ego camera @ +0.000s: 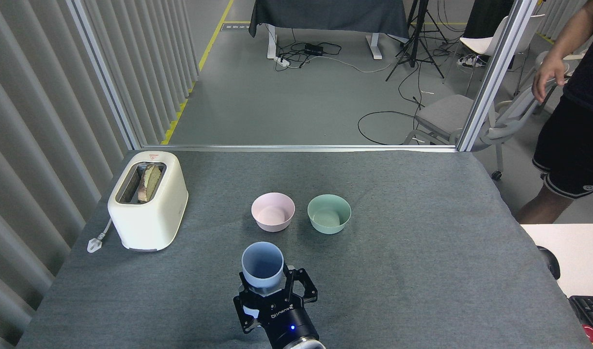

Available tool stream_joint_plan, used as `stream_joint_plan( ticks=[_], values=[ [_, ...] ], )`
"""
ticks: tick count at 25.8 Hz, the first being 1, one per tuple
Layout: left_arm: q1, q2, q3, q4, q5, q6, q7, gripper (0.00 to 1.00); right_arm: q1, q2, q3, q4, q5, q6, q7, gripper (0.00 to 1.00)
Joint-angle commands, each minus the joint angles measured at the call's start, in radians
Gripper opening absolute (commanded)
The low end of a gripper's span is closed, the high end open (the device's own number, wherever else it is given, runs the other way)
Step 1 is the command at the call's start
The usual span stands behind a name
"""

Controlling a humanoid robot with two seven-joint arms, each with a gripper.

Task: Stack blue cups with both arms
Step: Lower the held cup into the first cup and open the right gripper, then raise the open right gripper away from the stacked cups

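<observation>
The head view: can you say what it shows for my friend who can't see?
A black gripper holds a blue cup upright above a grey table. Behind sit a pink bowl, a green bowl and a toaster.

Second blue cup (250, 312) mostly hidden

You look down on a table (422, 232) covered in grey felt-like cloth. Along your left runs a wall of pale vertical slats (39, 97), with a yellow floor line (199, 63) beside it. Beyond the table's far edge lies a grey floor (287, 106) strewn with black cables (388, 121). A dark-draped desk (325, 14) stands at the back, a tripod (417, 43) near it, and grey office chairs (451, 116) to your right behind a metal post (490, 77).
</observation>
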Motion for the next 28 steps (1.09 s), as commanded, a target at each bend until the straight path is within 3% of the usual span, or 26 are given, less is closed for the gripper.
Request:
stream_joint_plan(
  ticks=[1,9,11,14,16,23,28],
  values=[
    [-0.001,-0.001,0.0,0.001,0.0,0.0,0.0,1.0,-0.002,0.002,0.003,0.025,-0.002,0.0,-0.003,0.75],
    [-0.006,-0.002,0.0,0.008,0.0,0.0,0.0,1.0,-0.005,0.007,0.003,0.082,-0.004,-0.022,-0.025,0.76],
    [-0.004,-0.002,0.0,0.008,0.0,0.0,0.0,1.0,-0.005,0.007,0.003,0.085,-0.005,-0.022,-0.028,0.81],
    [-0.004,-0.002,0.0,0.008,0.0,0.0,0.0,1.0,-0.005,0.007,0.003,0.092,-0.01,-0.022,-0.034,0.99],
    [-0.004,-0.002,0.0,0.008,0.0,0.0,0.0,1.0,-0.005,0.007,0.003,0.086,-0.017,-0.022,-0.04,1.0],
    [-0.004,-0.001,0.002,0.005,0.0,0.0,0.0,1.0,-0.015,0.007,-0.031,-0.095,-0.053,-0.022,-0.25,1.0],
    [-0.002,0.001,0.005,0.005,0.0,-0.004,-0.002,1.0,0.004,-0.035,-0.232,-0.151,-0.088,-0.023,-0.258,1.0]
  ],
)
